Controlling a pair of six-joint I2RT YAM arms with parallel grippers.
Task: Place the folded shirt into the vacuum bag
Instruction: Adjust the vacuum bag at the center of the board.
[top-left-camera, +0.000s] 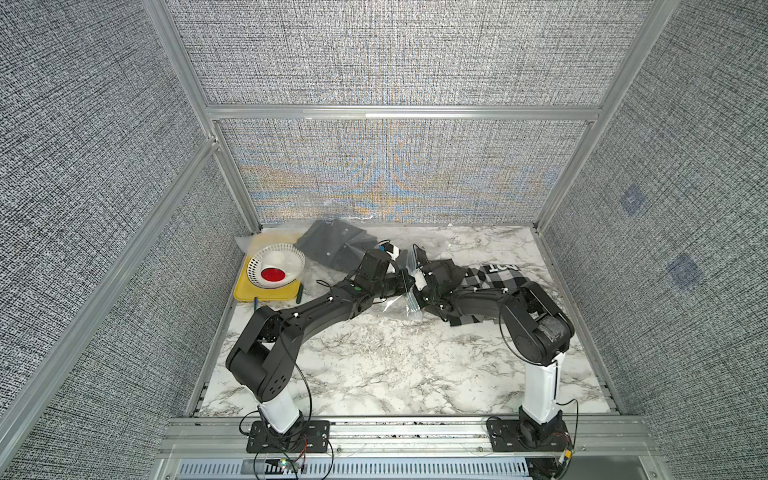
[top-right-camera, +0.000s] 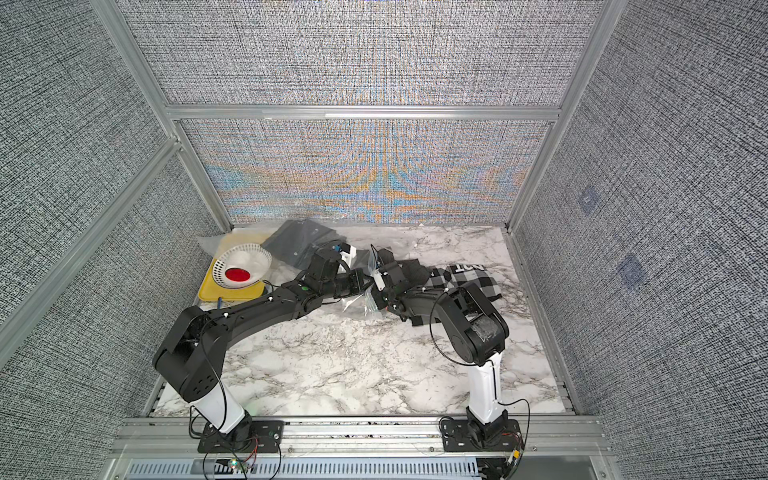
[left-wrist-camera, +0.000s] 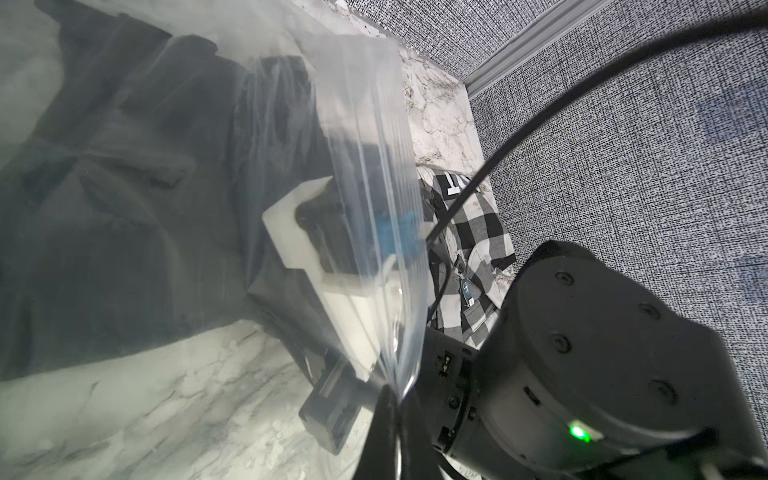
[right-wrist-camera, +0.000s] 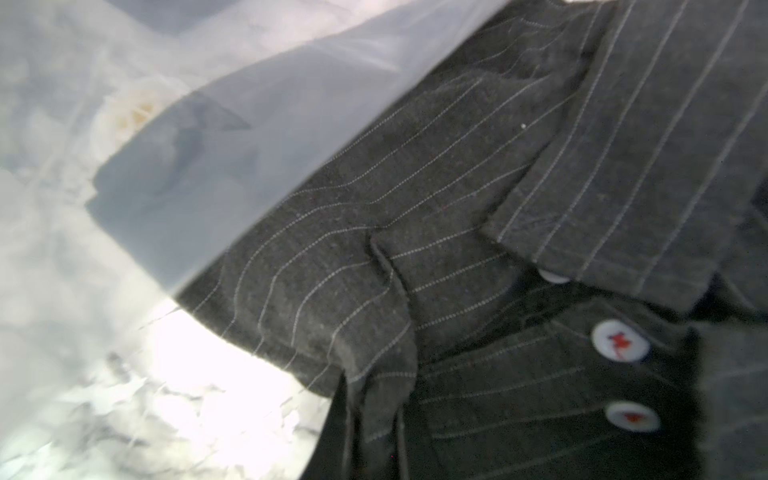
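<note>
2 black arms meet over the marble table. Left gripper (left-wrist-camera: 390, 399) pinches the open edge of the clear vacuum bag (left-wrist-camera: 365, 124). Right gripper (top-left-camera: 419, 254) is at the bag mouth, its jaw spread hidden. Dark pinstriped shirt (right-wrist-camera: 457, 208) lies partly under the plastic, beside a yellow tray (top-left-camera: 249, 293).

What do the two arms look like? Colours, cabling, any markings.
Left arm and right arm match: matte black, rounded joint housings, a white lowest link, black drilled base plates. Thin black cables loop along each, held by white ties. White camera mounts at the wrists. The left has a green indicator light.
</note>
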